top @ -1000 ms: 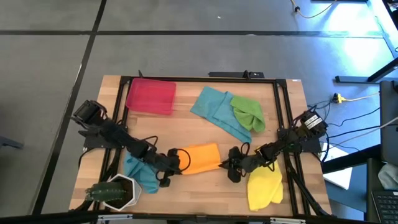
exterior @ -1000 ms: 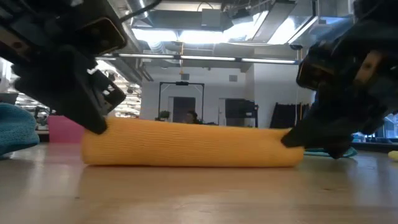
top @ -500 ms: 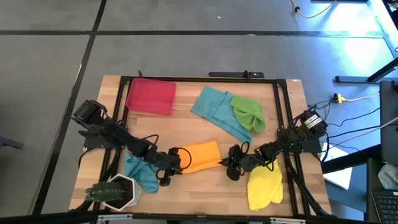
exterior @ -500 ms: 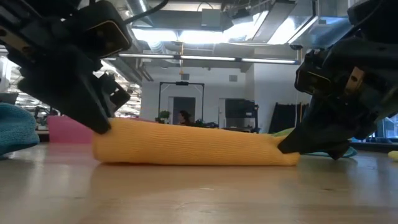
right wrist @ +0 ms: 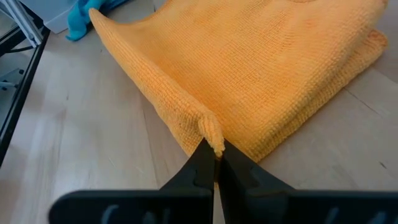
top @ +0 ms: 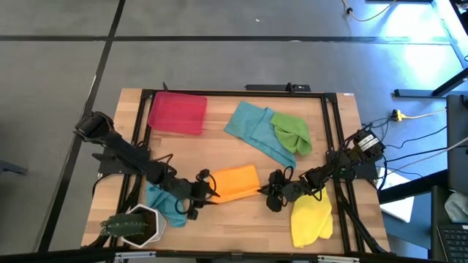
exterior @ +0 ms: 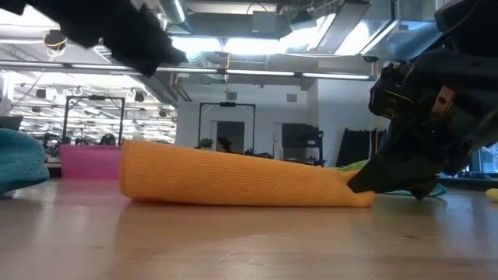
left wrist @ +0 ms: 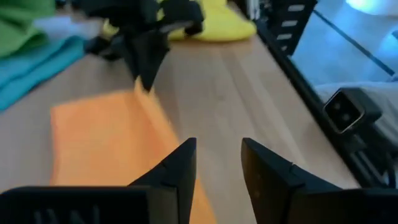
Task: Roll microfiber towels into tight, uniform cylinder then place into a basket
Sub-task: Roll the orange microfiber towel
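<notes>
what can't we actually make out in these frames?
- Left gripper: the low view shows only a dark arm part at its top edge; the fingertips are blurred.
- Teal towel by the plant pot: partly covered by the left arm in the high view, cut by the edge in the low view.
- Red basket: its inside is hidden by its wall in the low view.
- Orange towel: its inner layers are hidden by the fold.

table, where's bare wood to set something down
Free: the strip between the red basket and the orange towel, and the near edge between the plant pot and the yellow towel. Crowded: around the orange towel, with both grippers.
</notes>
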Controlling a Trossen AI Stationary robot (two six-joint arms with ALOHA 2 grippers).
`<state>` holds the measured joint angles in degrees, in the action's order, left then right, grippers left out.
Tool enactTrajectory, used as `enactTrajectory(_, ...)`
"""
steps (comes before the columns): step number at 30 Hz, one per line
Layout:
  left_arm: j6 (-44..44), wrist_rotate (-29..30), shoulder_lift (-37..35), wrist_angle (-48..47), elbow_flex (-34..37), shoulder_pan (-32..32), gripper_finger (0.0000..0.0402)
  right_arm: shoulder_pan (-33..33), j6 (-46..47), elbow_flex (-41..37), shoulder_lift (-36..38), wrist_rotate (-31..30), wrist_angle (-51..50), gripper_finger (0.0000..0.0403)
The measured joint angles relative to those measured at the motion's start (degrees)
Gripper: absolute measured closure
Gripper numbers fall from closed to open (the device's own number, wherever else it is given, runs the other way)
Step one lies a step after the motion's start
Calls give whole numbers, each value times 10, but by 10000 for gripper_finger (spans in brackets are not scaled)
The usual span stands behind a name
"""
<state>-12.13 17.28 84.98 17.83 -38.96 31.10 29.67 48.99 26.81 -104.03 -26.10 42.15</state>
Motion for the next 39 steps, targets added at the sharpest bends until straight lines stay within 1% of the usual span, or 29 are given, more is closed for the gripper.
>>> enactTrajectory(2,9,0,30,2,-23,8,285,0,0,0,0,0,0,395)
enactTrajectory(7,50,1,132,0,-96,11,286,0,0,0,0,0,0,394)
enactTrajectory(10,67,2,181,-10,-132,-2,286,0,0,0,0,0,0,394)
enactTrajectory(12,67,7,201,-26,-149,-17,286,0,0,0,0,0,0,394)
enactTrajectory(15,55,9,218,-51,-159,-45,286,0,0,0,0,0,0,394)
enactTrajectory(19,13,9,221,-94,-158,-80,286,0,-1,0,0,1,0,394)
enactTrajectory(25,-16,10,221,-141,-159,-98,286,0,-44,-1,-2,5,11,384)
enactTrajectory(28,-27,10,221,-159,-158,-98,286,0,-102,-1,-2,5,35,364)
enactTrajectory(31,-28,10,221,-169,-158,-96,286,8,-161,-1,-2,10,70,330)
enactTrajectory(34,-28,10,221,-176,-158,-93,286,17,-206,2,-2,13,107,282)
enactTrajectory(39,-28,10,221,-184,-158,-93,286,31,-293,35,-2,13,106,198)
